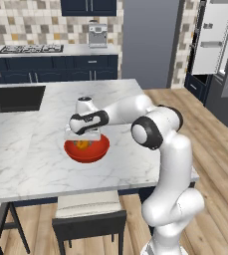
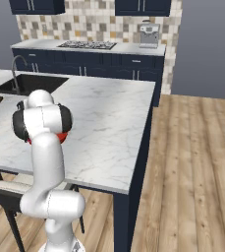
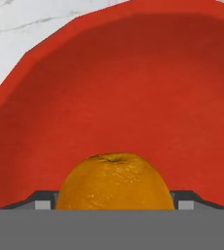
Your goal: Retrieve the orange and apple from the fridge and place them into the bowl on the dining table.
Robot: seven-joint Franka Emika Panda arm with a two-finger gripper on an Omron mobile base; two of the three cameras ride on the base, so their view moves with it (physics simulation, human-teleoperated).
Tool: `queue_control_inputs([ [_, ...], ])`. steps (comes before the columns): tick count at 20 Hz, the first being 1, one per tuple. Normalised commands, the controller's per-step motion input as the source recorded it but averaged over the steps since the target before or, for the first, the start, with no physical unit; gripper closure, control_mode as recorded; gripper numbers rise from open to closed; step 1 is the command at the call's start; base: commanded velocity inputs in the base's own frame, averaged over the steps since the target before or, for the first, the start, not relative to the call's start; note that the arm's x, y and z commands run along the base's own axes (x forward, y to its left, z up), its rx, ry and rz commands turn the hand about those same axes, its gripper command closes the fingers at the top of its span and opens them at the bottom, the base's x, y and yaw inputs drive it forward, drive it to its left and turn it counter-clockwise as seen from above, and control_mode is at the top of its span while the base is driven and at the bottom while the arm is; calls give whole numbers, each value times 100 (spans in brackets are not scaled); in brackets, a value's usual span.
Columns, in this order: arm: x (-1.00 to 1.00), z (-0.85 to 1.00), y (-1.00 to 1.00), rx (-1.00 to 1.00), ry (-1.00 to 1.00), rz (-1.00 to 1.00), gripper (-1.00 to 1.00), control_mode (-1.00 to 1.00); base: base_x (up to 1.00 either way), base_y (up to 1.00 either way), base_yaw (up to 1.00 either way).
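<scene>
Orange (image 3: pixel 114 181) comes first in our count: we see one, round with a dimpled, pebbly skin and a small stem pit, sitting between the two dark tips of the tool (image 3: pixel 114 202) just over the hollow of the bowl (image 3: pixel 113 88). The tips stand wide on either side of the fruit; we cannot tell whether they press it or have let go. One bowl, shallow, round and glossy red, rests on the tabletop (image 1: pixel 31 144), a white-grey marble slab with fine veins. From the left base view we see the tool (image 1: pixel 84 135) hanging directly above the bowl (image 1: pixel 93 153) with a patch of orange inside. One grey steel fridge (image 1: pixel 220 40) stands well apart with a door swung open.
</scene>
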Motion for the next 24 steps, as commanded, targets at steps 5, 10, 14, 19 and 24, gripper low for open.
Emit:
queue_control_inputs([
  [5, 0, 0, -1, 0, -8, -5, -100, -100, 0, 0, 0],
  [10, -13, 7, -14, 0, -15, -6, -100, -100, 0, 0, 0],
  [14, -92, 36, -50, 1, -13, -11, -100, -100, 0, 0, 0],
  [19, -100, 32, -61, 5, -18, -14, -100, -100, 0, 0, 0],
  [24, -100, 54, -63, 6, -21, -17, -100, -100, 0, 0, 0],
])
